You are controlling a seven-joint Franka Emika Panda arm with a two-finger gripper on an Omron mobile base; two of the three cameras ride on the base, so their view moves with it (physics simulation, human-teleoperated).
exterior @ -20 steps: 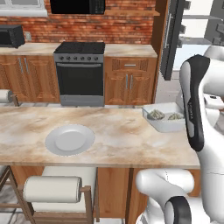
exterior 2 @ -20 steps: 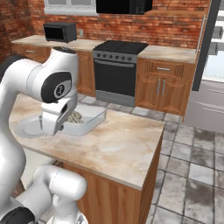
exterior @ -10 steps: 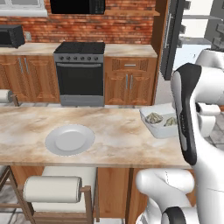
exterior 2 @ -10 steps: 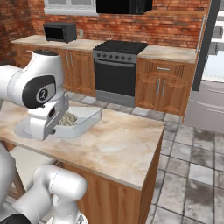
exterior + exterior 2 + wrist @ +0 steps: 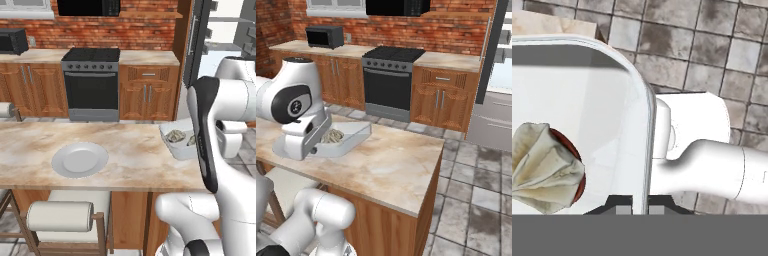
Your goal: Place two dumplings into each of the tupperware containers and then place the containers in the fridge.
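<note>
Brick walls and wooden cabinets back the marble table [image 5: 125,150], where the tupperware container [image 5: 351,136] is held in the air at the end nearest the open fridge [image 5: 200,45]. Inside it lie dumplings [image 5: 176,136], one close in the hand view [image 5: 544,167]. The pincer [image 5: 640,204] is clenched on the container's rim [image 5: 646,150], one tip inside the wall and one outside. The container's long axis runs away from the pincer, so the carry likely swings it off the table edge, over the tiled floor [image 5: 476,200], toward the fridge.
</note>
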